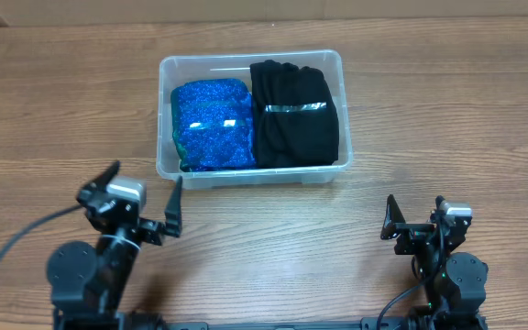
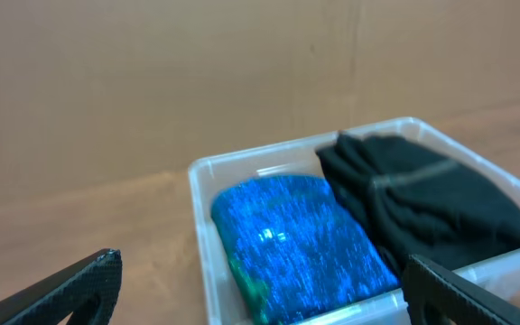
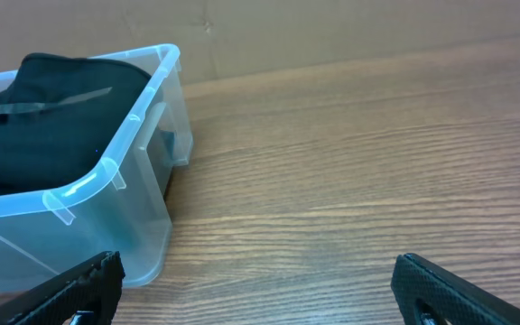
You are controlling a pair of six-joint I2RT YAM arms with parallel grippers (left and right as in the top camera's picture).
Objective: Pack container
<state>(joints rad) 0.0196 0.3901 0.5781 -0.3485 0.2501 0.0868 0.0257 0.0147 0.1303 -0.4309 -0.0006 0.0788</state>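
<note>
The clear plastic container (image 1: 168, 69) stands at the table's middle back. Inside lie a folded sparkly blue cloth (image 1: 211, 124) on the left and a folded black garment (image 1: 293, 112) with a grey stripe on the right. The left wrist view shows the container (image 2: 202, 235), the blue cloth (image 2: 301, 248) and the black garment (image 2: 422, 199). The right wrist view shows the container (image 3: 116, 167) and the black garment (image 3: 43, 117). My left gripper (image 1: 145, 197) is open and empty, in front of the container's left corner. My right gripper (image 1: 417, 218) is open and empty at the front right.
The wooden table (image 1: 447, 119) runs all around the container. A brown cardboard wall (image 2: 197, 81) stands behind the table's far edge.
</note>
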